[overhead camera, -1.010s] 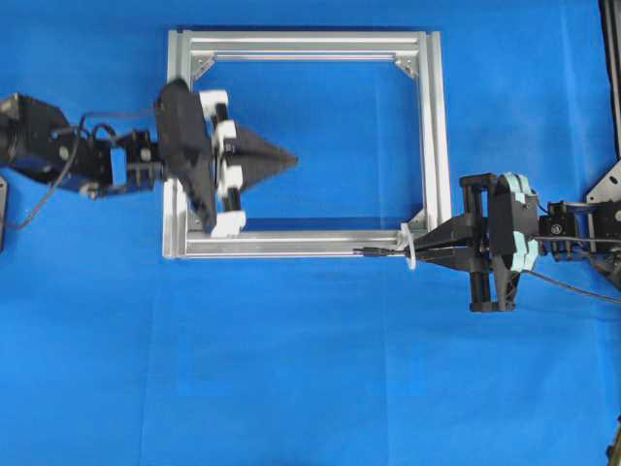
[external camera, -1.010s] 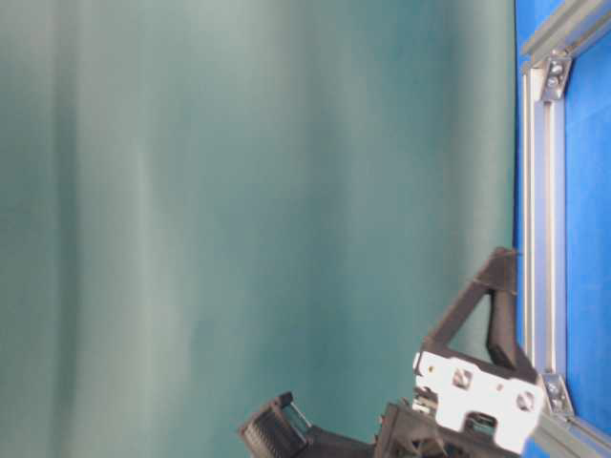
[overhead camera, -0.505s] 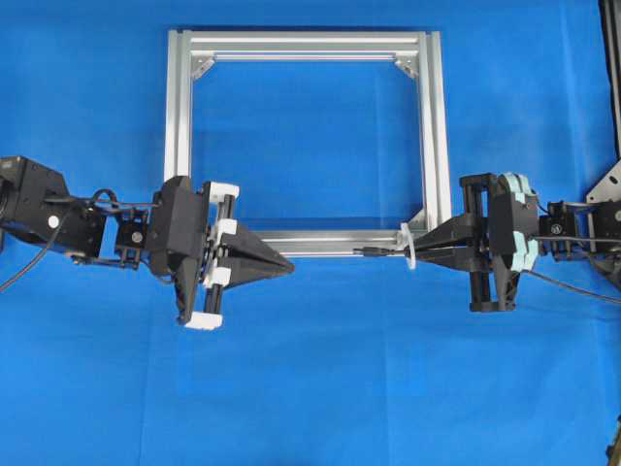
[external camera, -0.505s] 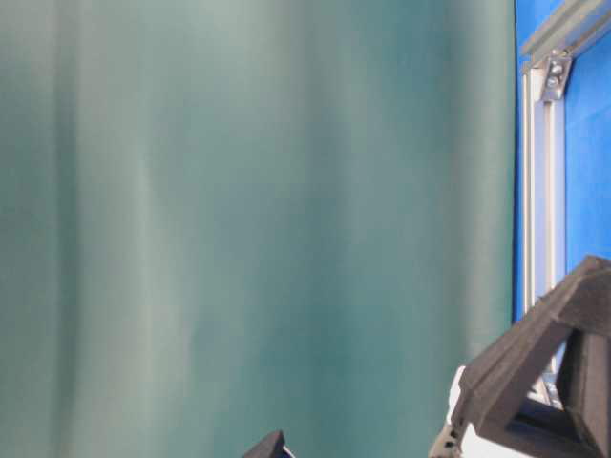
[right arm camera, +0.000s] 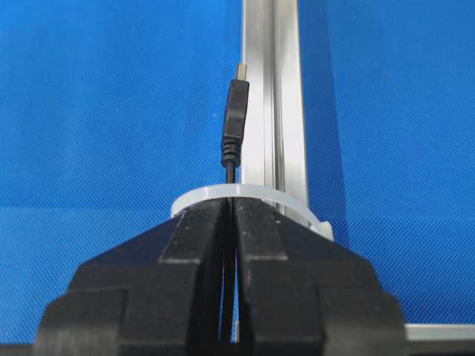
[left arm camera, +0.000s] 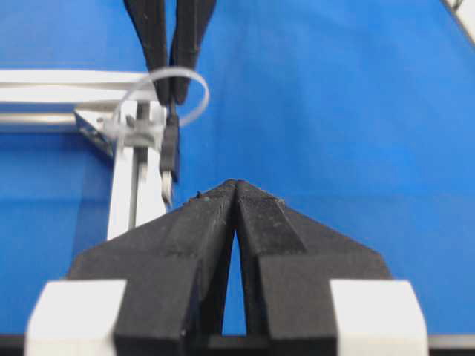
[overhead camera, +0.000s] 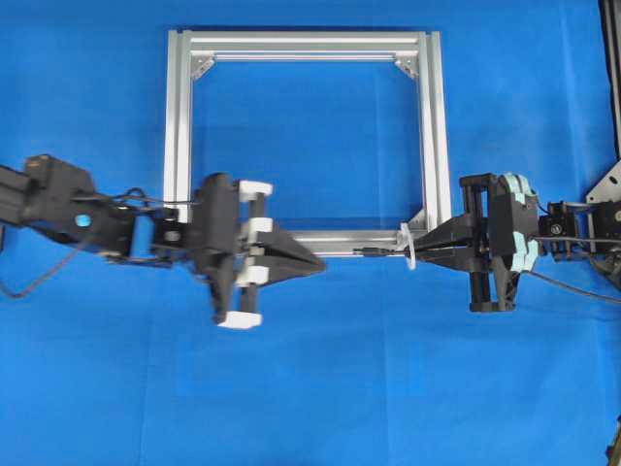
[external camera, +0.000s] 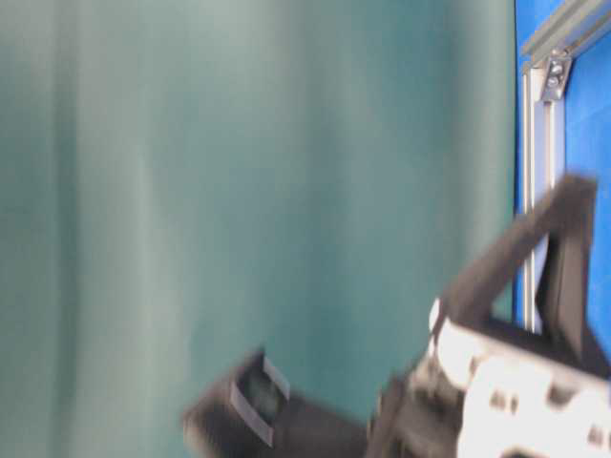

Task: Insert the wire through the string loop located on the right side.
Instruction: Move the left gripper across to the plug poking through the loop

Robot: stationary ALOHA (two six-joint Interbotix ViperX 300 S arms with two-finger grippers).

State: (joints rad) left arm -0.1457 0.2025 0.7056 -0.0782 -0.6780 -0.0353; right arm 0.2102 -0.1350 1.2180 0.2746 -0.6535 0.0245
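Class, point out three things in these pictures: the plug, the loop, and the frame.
plug (right arm camera: 235, 122): right wrist view, on its dark body below the silvery tip.
loop (left arm camera: 194, 95): left wrist view, on the white band's right curve.
frame (overhead camera: 306, 41): overhead view, on the middle of its top bar.

Left arm: reaches in from the left edge, extended level toward the middle.
Left gripper (overhead camera: 315, 262): fingers pressed together, tips pointing right, nothing between them.
Right arm: reaches in from the right edge.
Right gripper (overhead camera: 419, 247): fingers clamped together, tips pointing left.
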